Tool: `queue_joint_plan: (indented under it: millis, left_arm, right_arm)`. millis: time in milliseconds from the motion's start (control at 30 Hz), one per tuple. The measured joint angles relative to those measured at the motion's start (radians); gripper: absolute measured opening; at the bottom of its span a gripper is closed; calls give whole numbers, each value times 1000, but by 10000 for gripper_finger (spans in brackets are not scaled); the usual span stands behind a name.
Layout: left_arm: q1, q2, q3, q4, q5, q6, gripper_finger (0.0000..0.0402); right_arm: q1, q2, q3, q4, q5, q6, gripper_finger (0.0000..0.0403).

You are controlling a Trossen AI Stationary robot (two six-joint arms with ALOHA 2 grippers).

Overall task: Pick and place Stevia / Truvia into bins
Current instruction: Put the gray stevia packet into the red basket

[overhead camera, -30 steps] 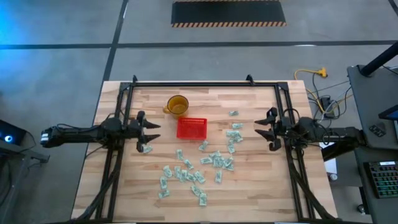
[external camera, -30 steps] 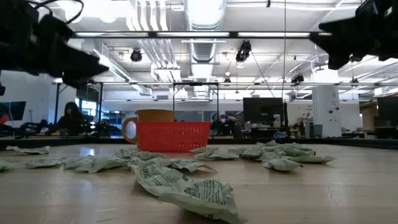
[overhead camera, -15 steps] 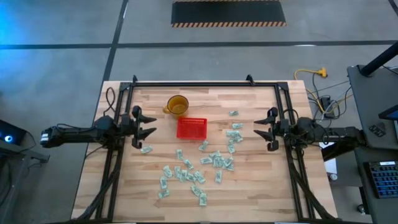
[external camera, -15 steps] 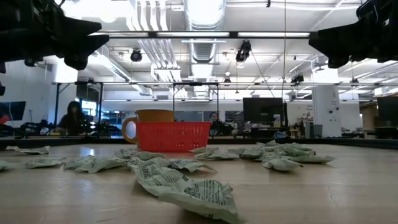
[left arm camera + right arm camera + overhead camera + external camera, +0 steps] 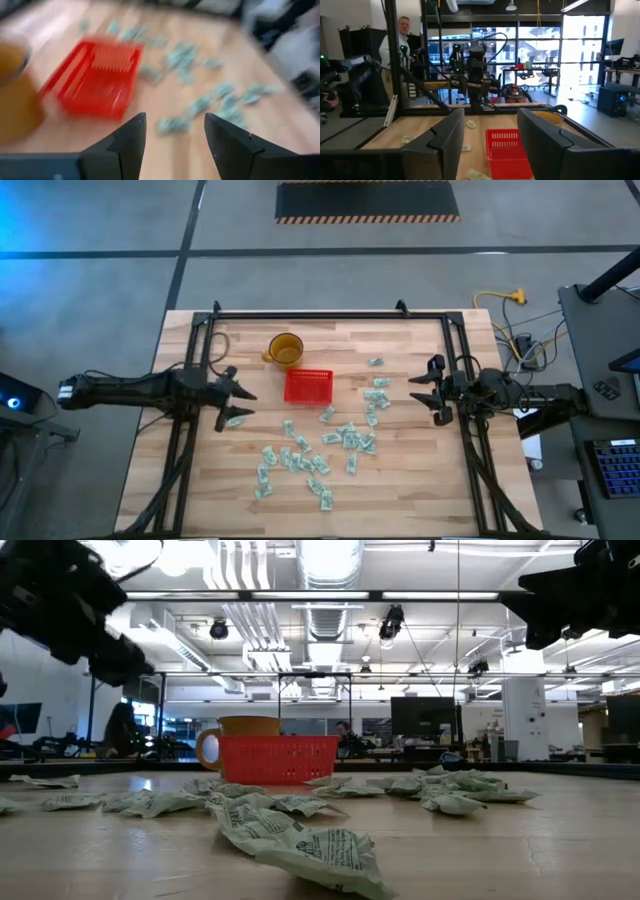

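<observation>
From above, the wooden tabletop carries a small red basket near its middle, with an amber cup just beside it toward the far edge. Pale green Stevia sachets lie scattered over the near and right parts of the tabletop, all outside the basket. The left claw hangs left of the basket, its fingers spread and holding nothing, with one sachet lying just by it. The right claw waits at the right side, fingers spread, near a cluster of sachets.

At tabletop height, crumpled sachets fill the foreground. The red basket stands behind them with the cup partly hidden behind it. Both arms hang well above the wood.

The left wrist view is blurred: two dark fingers stand apart over the red basket and loose sachets.

The right wrist view looks between spread fingers across the tabletop at the basket, the other arm, and a person standing in the room beyond.
</observation>
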Motion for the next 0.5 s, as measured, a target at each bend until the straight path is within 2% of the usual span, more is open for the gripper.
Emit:
queue_joint_plan:
  millis: [67, 167, 267, 400, 433, 500]
  left_arm:
    - [-17, 64, 19, -17, -57, -10, 185]
    - [-31, 160, 53, -13, -70, -11, 185]
    - [-32, 290, 93, 41, -138, -58, 185]
    - [-43, 494, 193, 88, -149, -72, 185]
    - [-48, 545, 230, 79, -148, -69, 185]
    - [-59, 641, 323, -51, -142, -58, 185]
  right_arm:
    - [1, 0, 0, 0, 0, 0, 176]
    - [1, 0, 0, 0, 0, -5, 176]
    - [1, 3, 0, 4, 0, -19, 176]
    - [1, 3, 0, 26, 0, -56, 176]
    - [1, 3, 0, 32, 0, -60, 176]
    - [1, 4, 0, 41, -2, -60, 176]
